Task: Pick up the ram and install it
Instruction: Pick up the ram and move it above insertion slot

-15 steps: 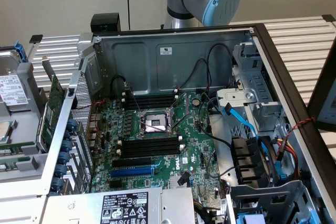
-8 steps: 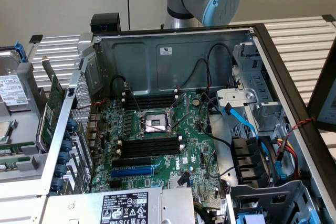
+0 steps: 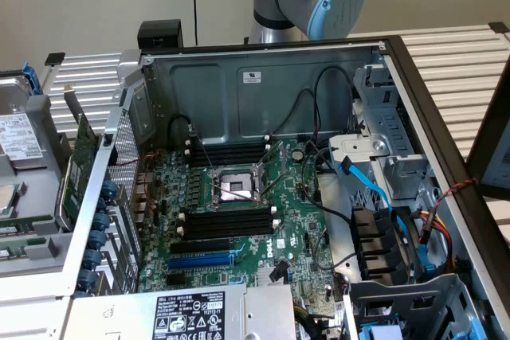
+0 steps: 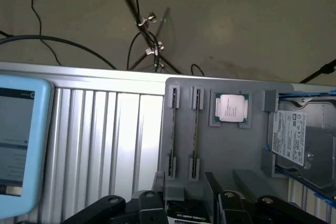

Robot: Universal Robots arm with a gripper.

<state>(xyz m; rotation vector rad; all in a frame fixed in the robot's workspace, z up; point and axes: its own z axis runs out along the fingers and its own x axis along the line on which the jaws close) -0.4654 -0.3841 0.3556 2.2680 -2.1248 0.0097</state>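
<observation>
the ram [image 4: 195, 129] is seen standing on edge in a slot of the grey tray [image 4: 231, 150], just beside the processor [image 4: 231, 108]. the fingers [image 4: 210, 190] are held wide, apparently empty, near the ram's end.

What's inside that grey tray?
The grey tray holds the ram on edge in a slot, a silver processor chip in a square pocket, and a hard drive. The gripper covers one edge.
</observation>
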